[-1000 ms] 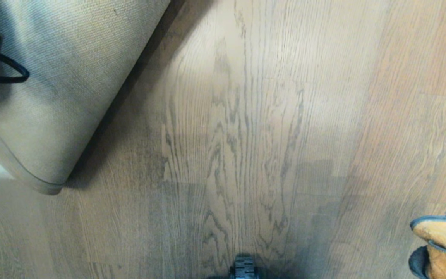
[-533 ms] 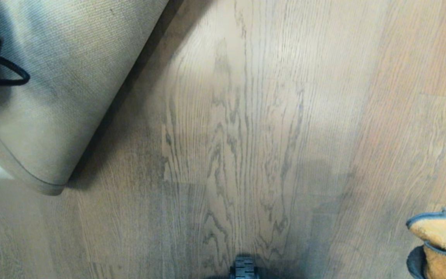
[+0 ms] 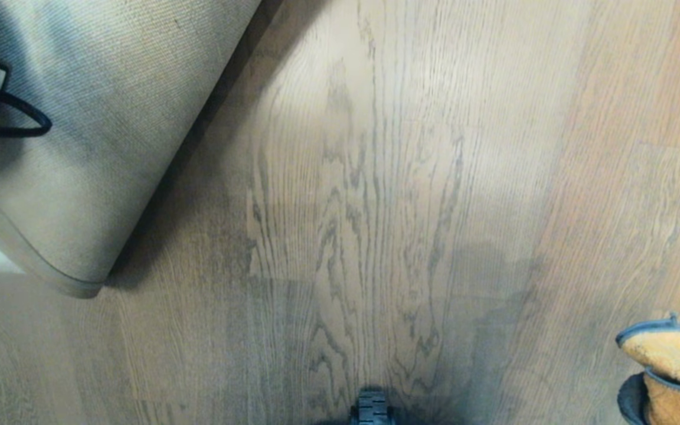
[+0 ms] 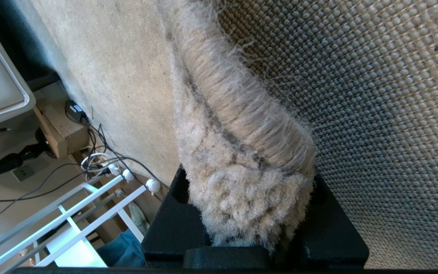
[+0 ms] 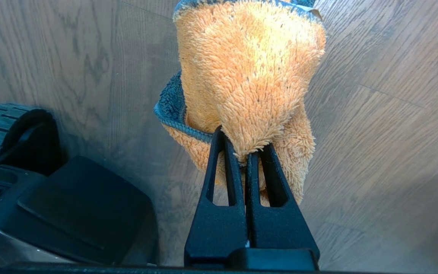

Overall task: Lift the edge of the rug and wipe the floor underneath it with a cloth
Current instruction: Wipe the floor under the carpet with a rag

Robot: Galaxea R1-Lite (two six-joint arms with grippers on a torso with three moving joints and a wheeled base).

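1. Left gripper: jaws clamped on the rug edge, fuzzy border pinched between them, woven tan backing turned outward. Grip looks deep enough; no reason to regrip.
2. Head view: rug edge is peeled up and folded back at upper left, backing up, rounded corner hanging low near the floor. Dark shadow line runs along its right side.
3. Right gripper: fingers shut tight on a pinch of the cloth. Cloth hangs off the tips above bare planks, not touching the floor as far as I can tell. In the head view the cloth sits at the lower right corner, well apart from the rug.
4. Step in hand, as I read it: carry the cloth across to the exposed strip beside the lifted flap. Wiping not yet started.
5. To do it well: hold the left arm steady so the flap doesn't sag onto the wipe zone.
6. Lower the cloth until the pile flattens on the planks, not the fingertips.
7. Stroke along the plank grain, starting near the shadow line, working outward.
8. Watch the black cable looped over the backing at far left, and the robot base near the right arm's path.
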